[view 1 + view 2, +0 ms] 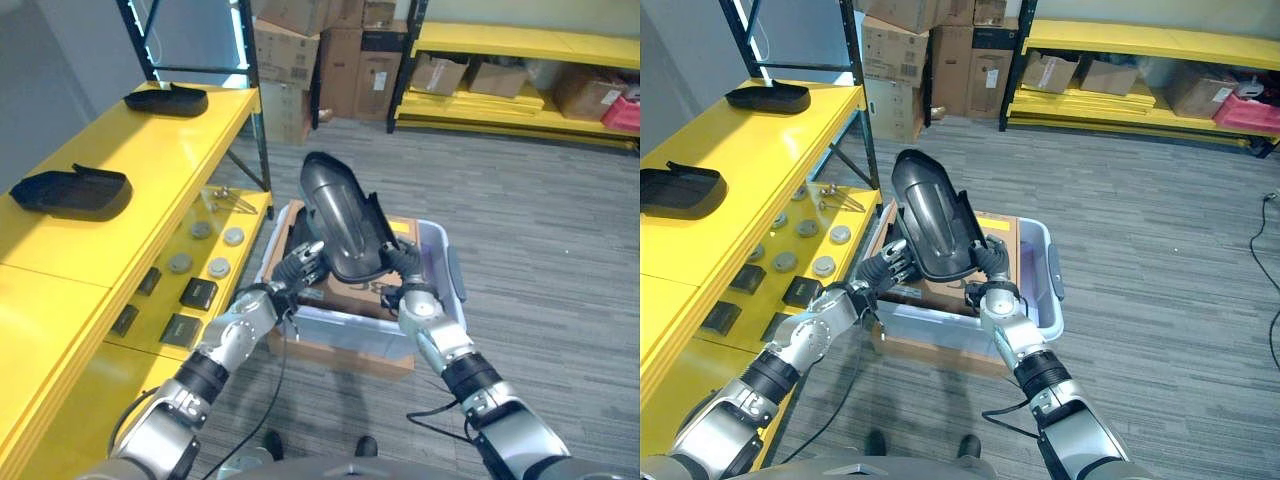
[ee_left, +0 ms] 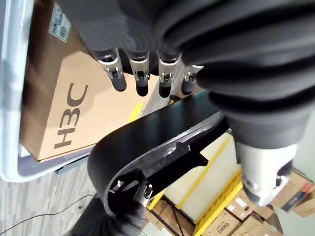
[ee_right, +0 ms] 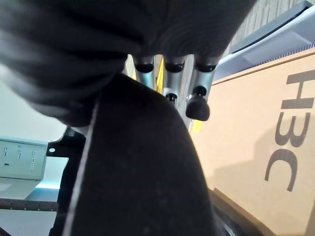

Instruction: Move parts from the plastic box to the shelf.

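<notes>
I have the big black part [image 1: 343, 222] up in my right hand, standing nearly upright above the plastic box [image 1: 440, 262], with its rounded end high and its open, ribbed side turned towards me. My right hand [image 1: 398, 262] sits at the part's lower right edge, and in my right wrist view the fingers [image 3: 197, 105] reach along the dark shell with the thumb side pressed against it, so I judge that hand to be clamped on the part and carrying its weight. My left hand [image 1: 300, 266] is at the lower left edge; its fingers [image 2: 141, 81] hang fairly straight and relaxed beside the shell rather than wrapped round it, which reads to me as an open hand still moving in to grasp the part. Adding a second hand low down makes sense, since the shape is long and top-heavy. Below it, the box holds a brown carton [image 1: 345, 290] and rests on another carton [image 1: 350, 352] on the floor. To my left runs the yellow shelf [image 1: 150, 170], where two black parts [image 1: 70, 192] [image 1: 166, 100] already lie flat on the top level, well apart, with bare yellow between them for this one. The lower level carries small round discs [image 1: 218, 267] and dark pads [image 1: 197, 293]. Farther off stand stacked cartons [image 1: 330, 50] and another yellow rack [image 1: 520, 45].
</notes>
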Controlling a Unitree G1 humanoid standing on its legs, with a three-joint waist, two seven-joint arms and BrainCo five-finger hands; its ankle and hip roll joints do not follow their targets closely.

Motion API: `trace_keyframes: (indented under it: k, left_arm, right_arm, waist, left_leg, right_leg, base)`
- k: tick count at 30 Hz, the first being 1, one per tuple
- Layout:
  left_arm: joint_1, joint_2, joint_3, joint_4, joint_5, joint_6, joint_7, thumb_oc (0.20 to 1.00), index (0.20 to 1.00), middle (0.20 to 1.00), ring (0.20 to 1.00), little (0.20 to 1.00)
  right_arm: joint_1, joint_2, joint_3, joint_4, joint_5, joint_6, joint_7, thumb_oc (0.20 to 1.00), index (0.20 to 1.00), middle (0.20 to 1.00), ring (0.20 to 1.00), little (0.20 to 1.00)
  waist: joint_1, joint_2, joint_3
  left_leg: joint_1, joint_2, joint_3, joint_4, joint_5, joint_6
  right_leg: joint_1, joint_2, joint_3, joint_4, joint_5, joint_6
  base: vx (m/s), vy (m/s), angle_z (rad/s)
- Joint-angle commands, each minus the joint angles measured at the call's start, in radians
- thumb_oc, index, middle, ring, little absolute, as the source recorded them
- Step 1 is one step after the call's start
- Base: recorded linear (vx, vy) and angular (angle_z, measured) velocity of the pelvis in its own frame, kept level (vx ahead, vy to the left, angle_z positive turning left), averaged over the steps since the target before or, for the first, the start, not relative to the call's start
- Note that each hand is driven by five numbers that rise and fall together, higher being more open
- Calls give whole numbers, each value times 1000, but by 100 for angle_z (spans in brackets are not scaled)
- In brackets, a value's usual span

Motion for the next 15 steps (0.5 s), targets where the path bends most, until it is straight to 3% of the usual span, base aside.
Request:
trace_keyframes:
  k: [1,15]
  left_arm:
    - [-109,-61,-72,87,-11,-23,-8,1000,1000,1000,1000,1000]
    - [-140,-114,-112,101,-28,-45,53,1000,1000,1000,1000,1000]
  right_arm:
    - [-117,16,-1,30,1,-78,6,200,200,200,200,200]
    - [-115,89,71,70,37,-33,102,200,200,200,200,200]
  waist:
    - [30,6,-81]
    - [22,8,-88]
  left_leg:
    - [-1,82,-50,19,-86,-46]
    - [8,79,-47,17,-94,-47]
  right_leg:
    - [33,-55,7,1,-100,92]
    - [37,-52,6,1,-106,89]
  base:
    - [0,0,0]
    - [14,2,-3]
